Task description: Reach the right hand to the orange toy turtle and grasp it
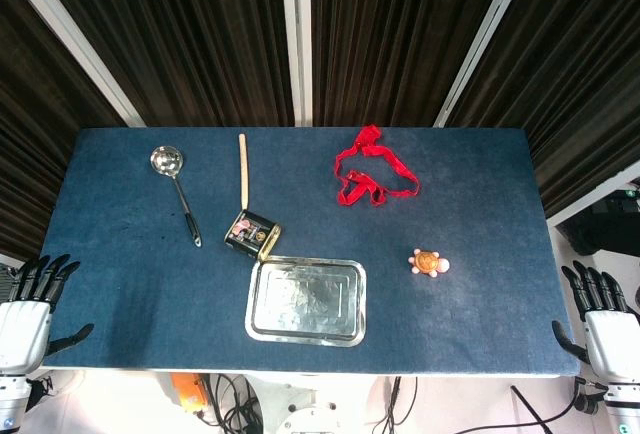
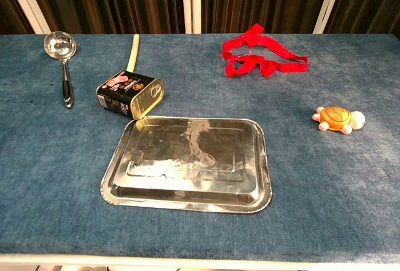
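Note:
The orange toy turtle (image 1: 430, 262) with pink legs and a pale head lies on the blue table, right of centre; the chest view has the turtle (image 2: 337, 119) at the right. My right hand (image 1: 600, 319) hangs off the table's right front corner, fingers spread and holding nothing, well apart from the turtle. Off the left front corner my left hand (image 1: 32, 306) is likewise open and empty. Neither hand appears in the chest view.
A silver tray (image 1: 306, 301) sits at front centre. A dark tin can (image 1: 250, 231) lies on its side behind it, with a wooden stick (image 1: 242, 169), a metal ladle (image 1: 172, 182) to the left, and a red ribbon (image 1: 372, 174) behind the turtle.

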